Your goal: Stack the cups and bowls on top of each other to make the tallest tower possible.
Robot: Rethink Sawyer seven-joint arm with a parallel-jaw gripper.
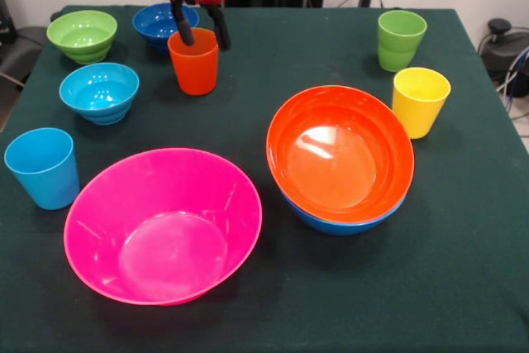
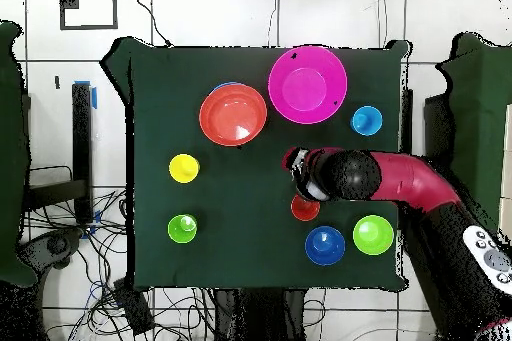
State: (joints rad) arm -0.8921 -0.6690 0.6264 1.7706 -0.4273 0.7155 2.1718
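I am reaching my gripper (image 1: 201,35) with jaws wide above and in front of the orange cup (image 1: 193,61) near the far edge; next I squeeze and lift it.

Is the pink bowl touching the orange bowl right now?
Apart. In the front view a strip of dark cloth shows between the pink bowl and the orange bowl; in the overhead view their rims look very close.

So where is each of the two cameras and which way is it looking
Front view: across the table from the robot, facing it; shows the gripper above and in front of the orange cup, fingers open.
Overhead view: above the table, looking straight down, robot base off the right edge; shows the red arm reaching in from the right.
Shared: pink bowl, orange bowl, yellow cup.
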